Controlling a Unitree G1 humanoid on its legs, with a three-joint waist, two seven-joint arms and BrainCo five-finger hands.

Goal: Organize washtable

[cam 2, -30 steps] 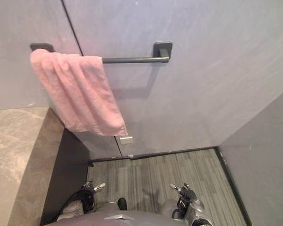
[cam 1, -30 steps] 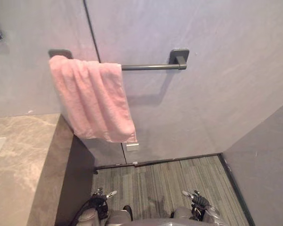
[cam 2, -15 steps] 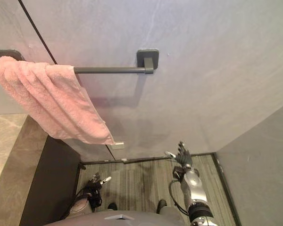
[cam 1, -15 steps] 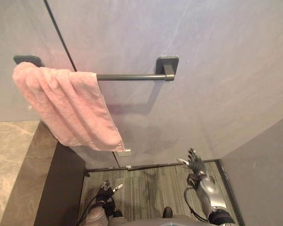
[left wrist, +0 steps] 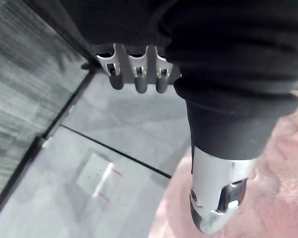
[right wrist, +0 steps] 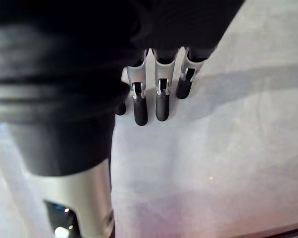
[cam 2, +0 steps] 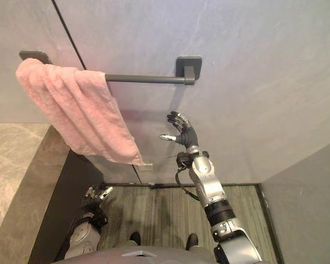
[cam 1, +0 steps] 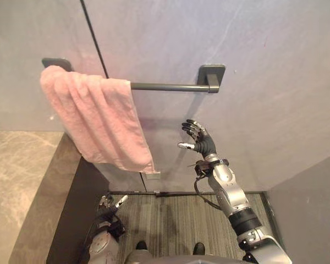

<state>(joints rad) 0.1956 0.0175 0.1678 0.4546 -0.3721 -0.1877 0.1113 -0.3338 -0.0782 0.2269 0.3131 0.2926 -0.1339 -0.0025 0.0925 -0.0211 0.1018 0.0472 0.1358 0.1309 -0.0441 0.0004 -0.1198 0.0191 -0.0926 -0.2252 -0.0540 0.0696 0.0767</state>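
Observation:
A pink towel [cam 1: 96,118] hangs bunched over the left end of a dark wall rail [cam 1: 170,86], slanting down to the right. My right hand [cam 1: 199,139] is raised in front of the wall below the rail's bare right half, open with fingers spread and relaxed, holding nothing and apart from the towel. Down by the floor beside the dark side of the counter hangs my left hand [cam 1: 108,204], open and idle. The left wrist view shows the towel [left wrist: 283,193] past the left hand [left wrist: 139,74].
A marbled stone washtable top [cam 1: 16,181] lies at the lower left, its dark side panel [cam 1: 80,214] dropping to a striped grey floor [cam 1: 170,220]. A small wall socket [cam 1: 152,176] sits below the towel's lower corner. A grey side wall [cam 1: 313,209] closes the right.
My right arm has lifted from near the floor up to just below the rail. The camera has shifted, so the whole scene sits differently. The towel hangs as before.

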